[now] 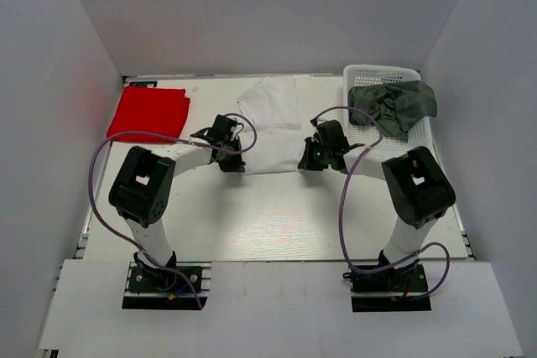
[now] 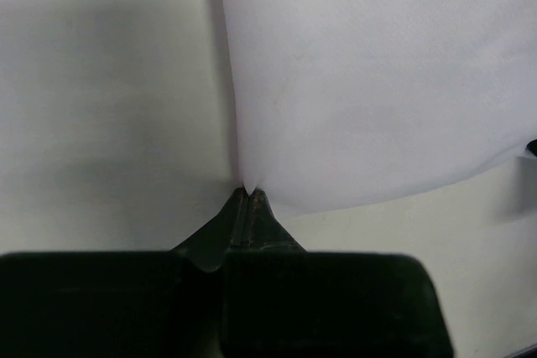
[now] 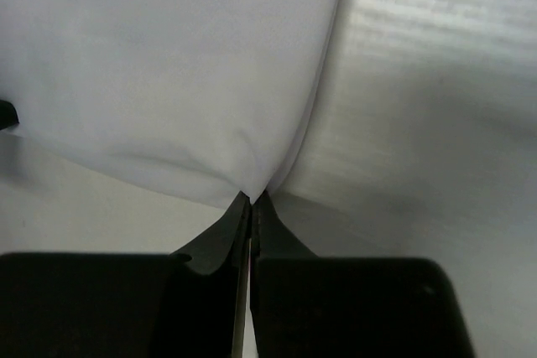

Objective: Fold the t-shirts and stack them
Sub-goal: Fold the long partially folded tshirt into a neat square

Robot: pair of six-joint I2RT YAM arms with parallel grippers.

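Pinching near corners of white t-shirt [image 1: 270, 119], left gripper [image 2: 249, 192] and right gripper [image 3: 252, 197]; long axis front-to-back.

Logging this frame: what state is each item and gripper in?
white t-shirt: lying flat, both near corners pinched.
red t-shirt: folded, flat, far left.
grey-green t-shirt: crumpled, draped in the basket.
basket: upright, holding that shirt.
left gripper: shut on white t-shirt's near left corner.
right gripper: shut on its near right corner.
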